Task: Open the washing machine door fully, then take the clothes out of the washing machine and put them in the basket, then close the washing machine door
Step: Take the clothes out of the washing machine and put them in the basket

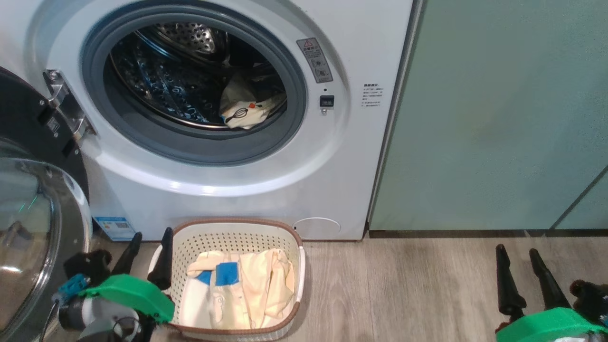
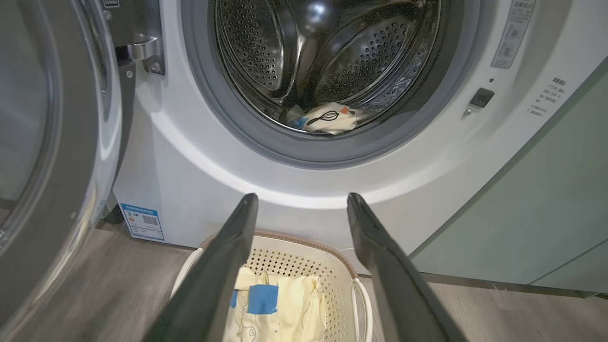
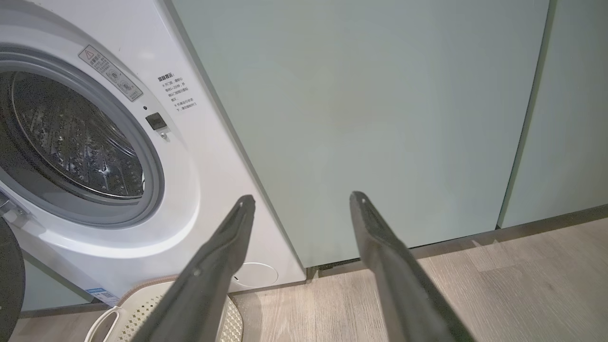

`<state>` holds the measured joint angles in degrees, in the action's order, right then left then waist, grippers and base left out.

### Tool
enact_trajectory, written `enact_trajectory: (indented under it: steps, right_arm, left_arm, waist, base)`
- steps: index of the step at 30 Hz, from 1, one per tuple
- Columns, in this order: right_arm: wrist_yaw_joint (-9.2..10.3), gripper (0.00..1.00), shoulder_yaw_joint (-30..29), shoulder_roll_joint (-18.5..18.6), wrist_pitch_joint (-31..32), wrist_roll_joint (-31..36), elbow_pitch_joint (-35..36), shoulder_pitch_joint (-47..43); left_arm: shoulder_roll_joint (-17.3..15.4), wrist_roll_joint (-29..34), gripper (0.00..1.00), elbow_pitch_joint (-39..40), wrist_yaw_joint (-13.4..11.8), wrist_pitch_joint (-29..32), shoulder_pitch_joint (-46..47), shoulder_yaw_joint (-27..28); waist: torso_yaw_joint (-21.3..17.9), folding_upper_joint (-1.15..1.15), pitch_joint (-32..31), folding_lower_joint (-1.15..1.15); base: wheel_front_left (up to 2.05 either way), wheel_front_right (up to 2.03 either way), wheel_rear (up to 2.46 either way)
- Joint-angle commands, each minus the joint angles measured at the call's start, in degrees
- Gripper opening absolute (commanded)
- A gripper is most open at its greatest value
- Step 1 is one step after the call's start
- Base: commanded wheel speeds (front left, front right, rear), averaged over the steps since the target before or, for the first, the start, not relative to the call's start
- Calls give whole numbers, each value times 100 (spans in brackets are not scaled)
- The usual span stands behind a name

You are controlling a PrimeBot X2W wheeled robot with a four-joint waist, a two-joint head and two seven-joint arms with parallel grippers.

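Far left of the head view, we're seeing the big round door with glossy black rim and bulging glass (image 1: 23,228) hanging wide open. Lower left, our left gripper (image 1: 152,235) is hovering with jaws spread, holding nothing, by the small cream perforated plastic basket (image 1: 237,222), where one cream-and-blue fabric garment (image 1: 256,285) is lying. Another cream garment with dark line drawings (image 1: 247,111) is sitting low in the perforated steel drum (image 1: 156,80) of the white front-loading washing machine (image 1: 237,190), up and right of those jaws, bunched roughly side to side. Lower right, the right gripper (image 1: 517,250) is gaping empty too, farther off, so we're guessing left arm.

Left gripper (image 2: 301,197) spread wide — clothes (image 2: 330,121) in basket (image 2: 304,263) and drum (image 2: 370,52).
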<state>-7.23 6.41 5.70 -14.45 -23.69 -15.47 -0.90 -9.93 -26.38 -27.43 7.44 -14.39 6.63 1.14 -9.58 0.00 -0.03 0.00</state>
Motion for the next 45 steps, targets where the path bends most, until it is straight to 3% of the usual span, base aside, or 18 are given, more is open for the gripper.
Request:
enact_trajectory:
  steps: [1,45]
  right_arm:
    - [-25,100,82,121,-55,6,191,138]
    - [-25,100,-111,35,-55,94,261,70]
  left_arm:
    - [-124,54,100,224,4,-61,127,271]
    - [102,740,100,468,4,-61,-157,674]
  waist:
    - [3,0,-14,0]
    - [119,0,-195,0]
  base:
    - [0,0,0]
    - [0,0,0]
